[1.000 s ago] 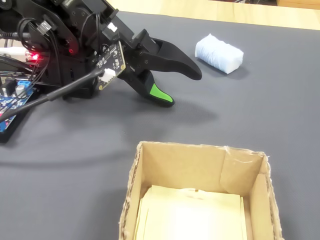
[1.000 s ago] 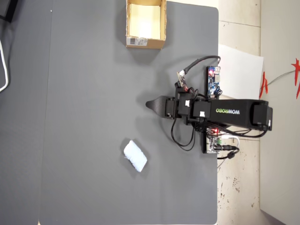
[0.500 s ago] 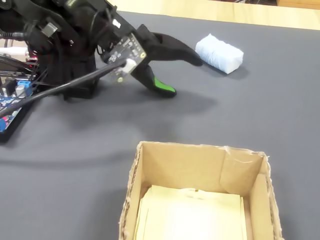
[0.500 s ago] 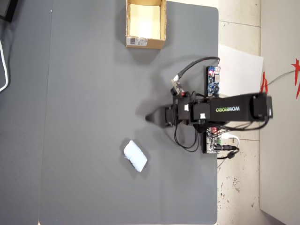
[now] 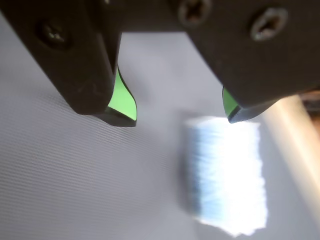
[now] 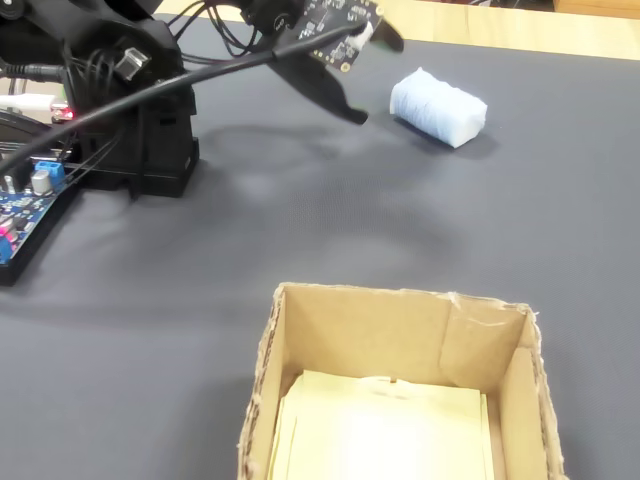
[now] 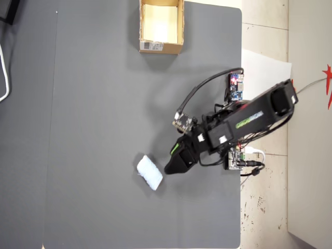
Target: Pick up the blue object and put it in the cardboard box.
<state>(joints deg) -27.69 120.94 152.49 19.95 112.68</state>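
The blue object (image 7: 149,173), a pale soft pad, lies on the dark mat; it also shows at the far right in the fixed view (image 6: 438,107) and blurred at lower right in the wrist view (image 5: 227,175). My gripper (image 7: 170,160) hovers just right of it in the overhead view, open, with nothing between its green-lined fingers (image 5: 123,100). In the fixed view the gripper (image 6: 375,80) is raised off the mat, left of the pad. The cardboard box (image 7: 161,47) stands open at the mat's top edge, and close to the camera in the fixed view (image 6: 360,330).
Circuit boards (image 7: 236,89) and cables sit by the arm's base at the mat's right edge, seen at left in the fixed view (image 6: 25,200). A white paper sheet (image 7: 267,72) lies on the floor beyond the mat.
The arm has swung from pointing at mid-mat toward the blue object and lifted off the mat. The jaws stay open; the pad and box have not moved.
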